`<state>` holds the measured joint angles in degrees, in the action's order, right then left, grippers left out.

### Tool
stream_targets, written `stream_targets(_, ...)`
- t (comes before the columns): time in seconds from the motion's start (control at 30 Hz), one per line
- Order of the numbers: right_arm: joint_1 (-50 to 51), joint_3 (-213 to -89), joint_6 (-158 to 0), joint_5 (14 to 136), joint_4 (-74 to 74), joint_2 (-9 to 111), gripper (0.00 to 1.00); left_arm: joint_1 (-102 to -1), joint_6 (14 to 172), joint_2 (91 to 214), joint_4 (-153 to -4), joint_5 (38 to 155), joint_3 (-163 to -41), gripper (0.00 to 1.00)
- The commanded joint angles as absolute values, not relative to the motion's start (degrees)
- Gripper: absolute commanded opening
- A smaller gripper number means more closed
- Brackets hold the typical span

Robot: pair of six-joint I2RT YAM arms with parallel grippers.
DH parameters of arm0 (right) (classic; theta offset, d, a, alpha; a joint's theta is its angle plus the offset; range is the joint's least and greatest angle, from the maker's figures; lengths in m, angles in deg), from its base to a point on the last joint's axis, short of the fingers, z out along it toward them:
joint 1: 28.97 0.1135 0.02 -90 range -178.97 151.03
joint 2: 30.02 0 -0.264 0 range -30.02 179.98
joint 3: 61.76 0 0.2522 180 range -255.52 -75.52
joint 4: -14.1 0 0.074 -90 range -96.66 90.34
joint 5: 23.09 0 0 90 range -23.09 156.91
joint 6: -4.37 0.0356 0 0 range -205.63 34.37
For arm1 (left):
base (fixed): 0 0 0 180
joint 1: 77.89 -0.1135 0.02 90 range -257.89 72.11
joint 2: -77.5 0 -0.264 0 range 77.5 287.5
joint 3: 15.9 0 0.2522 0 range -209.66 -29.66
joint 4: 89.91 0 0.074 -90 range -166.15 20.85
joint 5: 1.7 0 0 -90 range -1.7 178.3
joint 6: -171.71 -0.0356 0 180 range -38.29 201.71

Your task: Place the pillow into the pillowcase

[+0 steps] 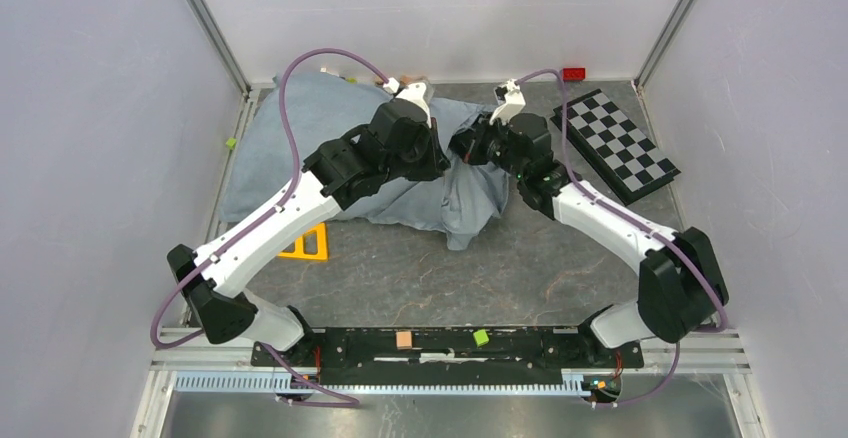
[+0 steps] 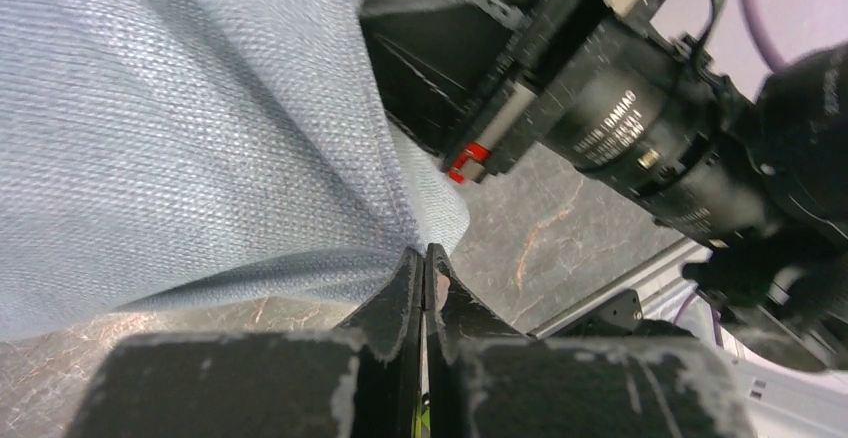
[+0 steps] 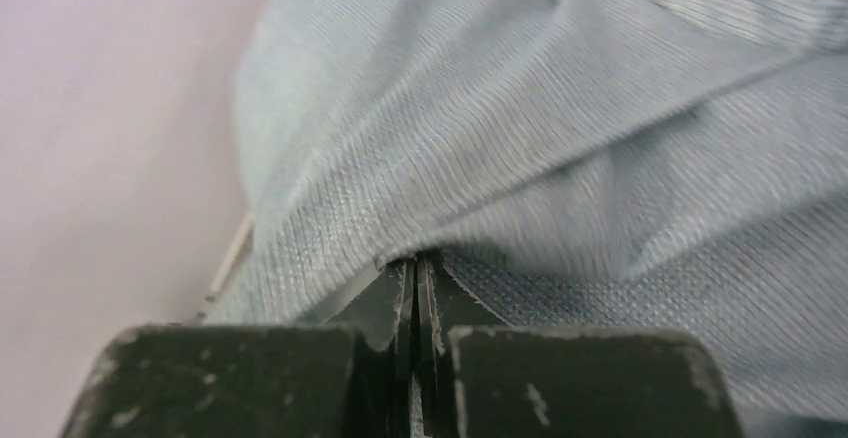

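The light blue-grey pillowcase (image 1: pixel 300 148) lies bulging and wrinkled at the back left of the table. No white pillow shows in any view. My left gripper (image 1: pixel 445 166) and right gripper (image 1: pixel 468 148) meet at the cloth's right end, close together. In the left wrist view my left gripper (image 2: pixel 425 255) is shut, pinching the hem of the pillowcase (image 2: pixel 200 108), with the right gripper's black body (image 2: pixel 480 88) just beyond. In the right wrist view my right gripper (image 3: pixel 415 260) is shut on a fold of the pillowcase (image 3: pixel 560 108).
A black-and-white checkered board (image 1: pixel 615 143) lies at the back right, with a red brick (image 1: pixel 574 74) behind it. An orange frame (image 1: pixel 305 243) lies by the left arm. Small orange (image 1: pixel 404 339) and green (image 1: pixel 480 337) blocks sit on the near rail. Walls enclose three sides.
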<state>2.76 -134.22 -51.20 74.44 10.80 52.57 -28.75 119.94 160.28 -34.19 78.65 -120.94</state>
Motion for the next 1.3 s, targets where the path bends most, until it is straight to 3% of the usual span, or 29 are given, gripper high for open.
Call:
stream_targets(0.0,2.6,-133.1,-36.9,80.7,32.9,57.2,0.00,-26.8,116.5,158.6,-37.6,83.6,-124.0,0.02)
stream_targets(0.27,8.2,-122.0,-31.1,66.7,47.9,63.8,0.01,-24.9,118.6,153.7,-39.4,82.0,-122.9,0.02)
stream_targets(0.37,9.1,-116.4,-30.0,65.6,54.3,64.3,0.20,-24.9,118.9,156.6,-39.1,85.8,-124.0,0.02)
stream_targets(0.43,8.0,-113.6,-29.5,66.0,55.7,62.7,0.42,-24.9,119.4,158.2,-39.0,87.4,-122.9,0.02)
stream_targets(0.5,6.9,-111.8,-31.3,66.6,53.3,59.6,0.57,-25.0,119.8,159.1,-39.3,87.7,-121.0,0.02)
stream_targets(0.63,6.6,-108.3,-37.4,65.7,46.9,51.4,0.74,-25.5,120.9,159.4,-40.4,88.0,-118.3,0.02)
stream_targets(1.0,6.6,-102.3,-49.4,61.0,25.7,32.3,0.85,-26.4,122.4,160.2,-42.9,90.9,-115.8,0.02)
stream_targets(1.13,5.2,-107.8,-53.7,57.7,13.4,26.4,0.89,-26.3,122.3,161.3,-44.5,94.5,-112.2,0.03)
stream_targets(1.27,-2.7,-117.6,-58.5,60.2,4.7,31.0,0.93,-25.5,120.9,165.1,-44.8,96.8,-109.4,0.02)
